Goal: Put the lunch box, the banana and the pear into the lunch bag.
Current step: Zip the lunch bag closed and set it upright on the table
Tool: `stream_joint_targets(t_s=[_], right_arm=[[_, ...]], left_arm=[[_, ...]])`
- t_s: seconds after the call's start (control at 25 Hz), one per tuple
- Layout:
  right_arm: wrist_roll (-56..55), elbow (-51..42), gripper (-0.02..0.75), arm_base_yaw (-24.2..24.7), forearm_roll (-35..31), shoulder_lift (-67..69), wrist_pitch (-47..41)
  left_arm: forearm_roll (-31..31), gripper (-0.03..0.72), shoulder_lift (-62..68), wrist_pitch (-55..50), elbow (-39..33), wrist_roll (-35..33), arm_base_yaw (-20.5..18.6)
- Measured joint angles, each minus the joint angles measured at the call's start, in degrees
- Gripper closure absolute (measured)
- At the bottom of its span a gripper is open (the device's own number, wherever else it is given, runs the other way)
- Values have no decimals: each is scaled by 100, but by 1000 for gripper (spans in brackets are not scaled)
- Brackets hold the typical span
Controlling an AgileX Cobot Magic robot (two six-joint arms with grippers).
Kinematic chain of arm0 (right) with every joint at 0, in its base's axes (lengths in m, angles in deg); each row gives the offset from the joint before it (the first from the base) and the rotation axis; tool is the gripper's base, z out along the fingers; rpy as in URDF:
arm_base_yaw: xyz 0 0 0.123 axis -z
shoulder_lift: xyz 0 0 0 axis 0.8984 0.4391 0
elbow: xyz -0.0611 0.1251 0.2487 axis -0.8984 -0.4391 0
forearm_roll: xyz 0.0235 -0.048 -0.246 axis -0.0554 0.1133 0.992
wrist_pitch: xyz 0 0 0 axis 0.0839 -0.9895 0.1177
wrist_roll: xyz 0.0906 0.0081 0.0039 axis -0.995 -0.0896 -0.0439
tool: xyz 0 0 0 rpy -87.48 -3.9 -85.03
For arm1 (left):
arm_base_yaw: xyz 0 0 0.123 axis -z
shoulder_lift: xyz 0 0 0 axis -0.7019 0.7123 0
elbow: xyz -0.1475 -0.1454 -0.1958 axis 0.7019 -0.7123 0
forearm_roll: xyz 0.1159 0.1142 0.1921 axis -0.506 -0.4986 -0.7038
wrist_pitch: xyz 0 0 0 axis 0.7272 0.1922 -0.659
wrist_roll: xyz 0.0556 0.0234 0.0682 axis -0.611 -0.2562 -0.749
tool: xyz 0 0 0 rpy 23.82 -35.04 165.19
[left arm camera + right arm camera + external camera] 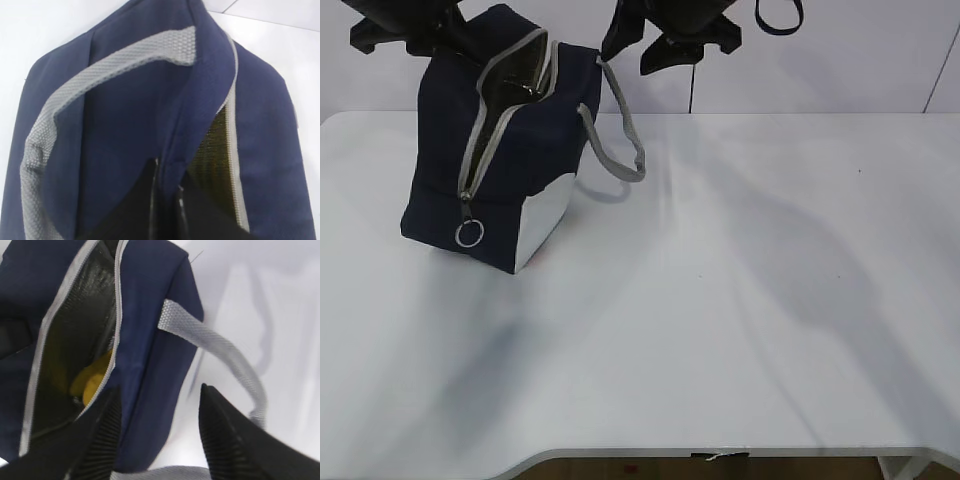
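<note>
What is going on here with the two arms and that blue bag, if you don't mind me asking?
The robot is packing a lunch bag that stands unzipped at the back left of the table. The left gripper is shut on the bag's edge beside the zipper. The right gripper, jaws apart, hangs over the bag's other side, holding nothing. Something yellow lies inside; no food is left on the table.
</note>
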Motion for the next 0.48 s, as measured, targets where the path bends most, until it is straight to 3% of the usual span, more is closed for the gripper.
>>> stream_joint_targets(t_s=[0.2,0.48], right_arm=[[-51,23,332,38,-756,280,155],[-51,35,333,38,-1335,580,518]], left_arm=[[0,686,0,0,0,0,0],[0,686,0,0,0,0,0]])
